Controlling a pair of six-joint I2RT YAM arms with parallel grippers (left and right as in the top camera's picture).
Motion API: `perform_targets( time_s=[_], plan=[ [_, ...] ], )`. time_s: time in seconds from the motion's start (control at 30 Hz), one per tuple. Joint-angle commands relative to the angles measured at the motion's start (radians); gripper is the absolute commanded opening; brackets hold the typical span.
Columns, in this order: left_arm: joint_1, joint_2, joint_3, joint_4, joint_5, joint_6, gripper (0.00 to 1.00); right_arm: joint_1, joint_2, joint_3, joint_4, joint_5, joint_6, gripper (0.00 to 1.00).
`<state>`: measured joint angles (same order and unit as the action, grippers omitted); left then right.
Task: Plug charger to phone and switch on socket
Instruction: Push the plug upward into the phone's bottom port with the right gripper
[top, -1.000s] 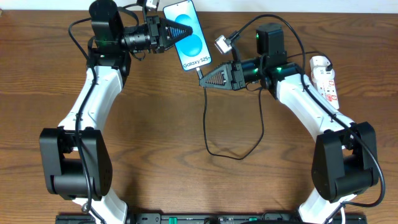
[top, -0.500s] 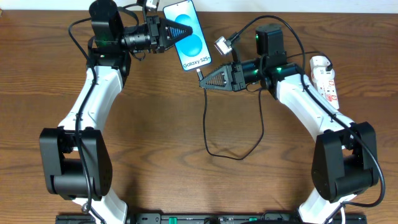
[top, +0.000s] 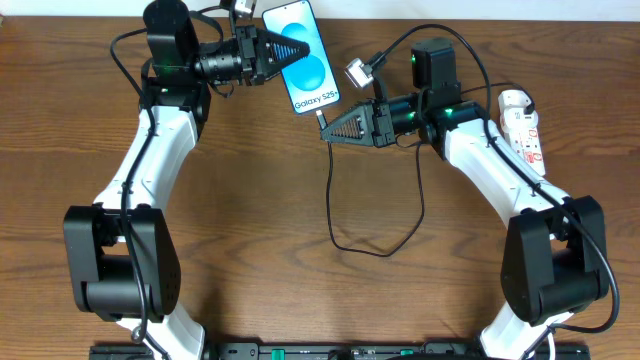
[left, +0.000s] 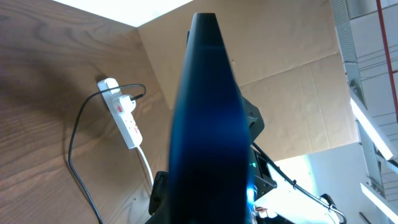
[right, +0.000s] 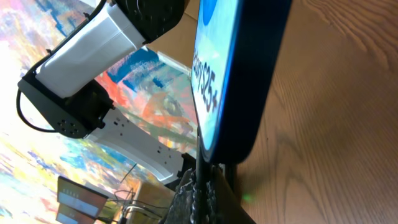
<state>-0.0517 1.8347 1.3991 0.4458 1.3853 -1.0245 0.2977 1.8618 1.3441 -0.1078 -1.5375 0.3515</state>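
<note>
My left gripper (top: 290, 50) is shut on the phone (top: 305, 60), held at the table's back with its blue "Galaxy S25+" screen up. In the left wrist view the phone (left: 208, 124) fills the middle, edge-on. My right gripper (top: 325, 130) is shut on the charger cable's connector tip (top: 322, 117), right at the phone's bottom edge. In the right wrist view the cable (right: 202, 180) runs between my fingers up to the phone's (right: 233, 74) lower end. The black charger cable (top: 385, 245) loops across the table. The white socket strip (top: 523, 128) lies at the far right, with the charger's white plug (left: 138, 94) in it.
The socket strip (left: 124, 115) with its white cord shows in the left wrist view on the wood table. A cardboard wall (left: 286, 106) stands at the table's right side. My right arm (top: 480, 160) lies between the phone and the socket.
</note>
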Motion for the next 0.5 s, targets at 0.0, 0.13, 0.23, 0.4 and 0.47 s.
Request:
perform_targets(
  time_s=[0.0, 0.13, 0.23, 0.4, 0.47],
  plan=[
    [0.001, -0.011, 0.009, 0.009, 0.013, 0.002, 0.07, -0.003, 0.003, -0.010, 0.003, -0.025, -0.032, 0.01],
    [0.001, -0.011, 0.009, 0.009, 0.013, 0.002, 0.07, -0.003, 0.003, -0.010, 0.005, -0.025, -0.035, 0.01],
    [0.001, -0.011, 0.009, 0.009, 0.014, 0.002, 0.07, -0.003, 0.003, -0.010, 0.011, -0.025, -0.035, 0.01],
    [0.001, -0.011, 0.009, 0.009, 0.018, 0.002, 0.08, -0.006, 0.003, -0.010, 0.019, -0.025, -0.035, 0.01],
    [0.001, -0.011, 0.009, 0.008, 0.021, 0.002, 0.07, -0.009, 0.003, -0.010, 0.023, -0.025, -0.034, 0.01]
  ],
)
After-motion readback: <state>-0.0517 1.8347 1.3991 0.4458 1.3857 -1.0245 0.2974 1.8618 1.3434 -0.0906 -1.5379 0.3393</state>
